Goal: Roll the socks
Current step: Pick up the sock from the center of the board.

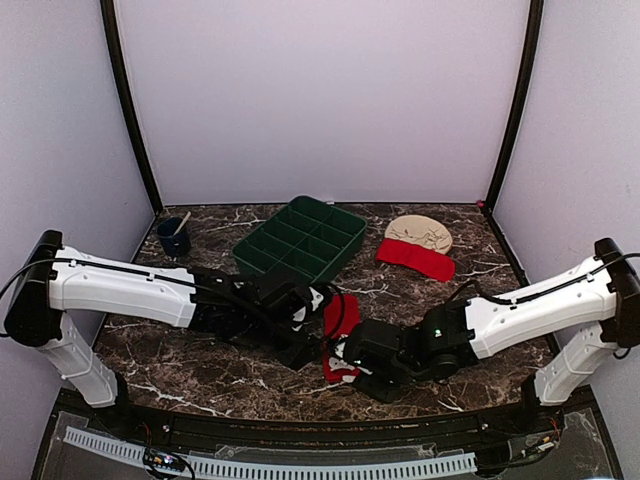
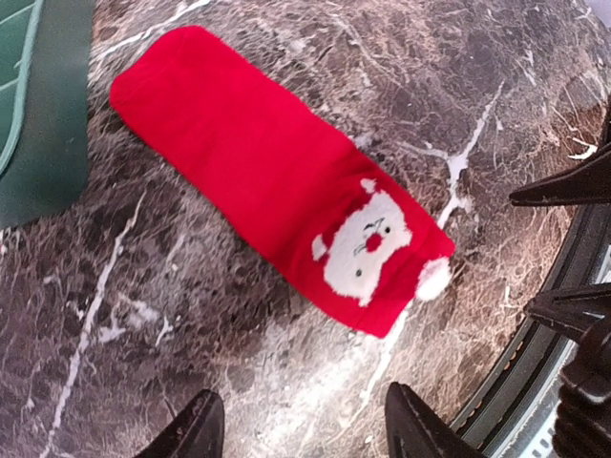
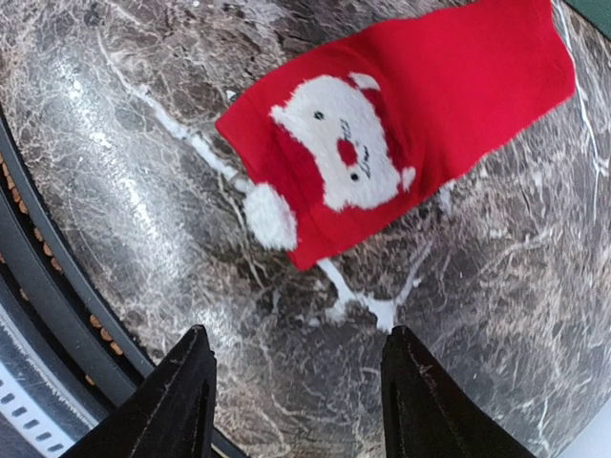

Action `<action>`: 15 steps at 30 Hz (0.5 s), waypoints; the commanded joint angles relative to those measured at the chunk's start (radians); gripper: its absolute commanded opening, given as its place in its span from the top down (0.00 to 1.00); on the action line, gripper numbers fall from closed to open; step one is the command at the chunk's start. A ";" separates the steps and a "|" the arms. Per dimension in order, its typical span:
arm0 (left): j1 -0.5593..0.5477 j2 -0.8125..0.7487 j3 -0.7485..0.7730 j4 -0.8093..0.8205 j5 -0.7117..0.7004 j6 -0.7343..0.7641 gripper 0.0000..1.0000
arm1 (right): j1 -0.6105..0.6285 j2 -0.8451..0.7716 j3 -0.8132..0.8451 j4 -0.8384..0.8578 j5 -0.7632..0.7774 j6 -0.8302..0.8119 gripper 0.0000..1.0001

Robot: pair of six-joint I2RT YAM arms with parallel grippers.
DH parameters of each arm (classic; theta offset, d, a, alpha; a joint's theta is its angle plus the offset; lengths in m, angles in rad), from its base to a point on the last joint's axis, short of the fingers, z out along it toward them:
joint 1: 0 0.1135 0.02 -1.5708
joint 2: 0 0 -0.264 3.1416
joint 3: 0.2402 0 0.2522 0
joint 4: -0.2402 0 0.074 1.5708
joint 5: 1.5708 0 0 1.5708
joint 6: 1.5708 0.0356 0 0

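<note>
Red Santa sock [image 2: 272, 181] lies flat on the marble table [image 2: 143, 334]; left gripper [image 2: 301, 422] and right gripper [image 3: 296, 386] hover above it, fingers spread, touching nothing

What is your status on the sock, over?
Left hand open, right hand open, both empty. Red sock flat, unrolled. Nothing between hands and sock.

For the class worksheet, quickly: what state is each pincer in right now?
Left pincer: open, holding nothing, near the red sock.
Right pincer: open, holding nothing.
</note>
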 commanded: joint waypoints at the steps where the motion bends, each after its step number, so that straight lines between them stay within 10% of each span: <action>1: -0.004 -0.079 -0.069 0.034 -0.053 -0.068 0.40 | 0.014 0.082 0.019 0.071 0.011 -0.105 0.45; 15: -0.004 -0.213 -0.258 0.222 -0.087 -0.082 0.40 | 0.012 0.258 0.087 0.079 0.079 -0.225 0.49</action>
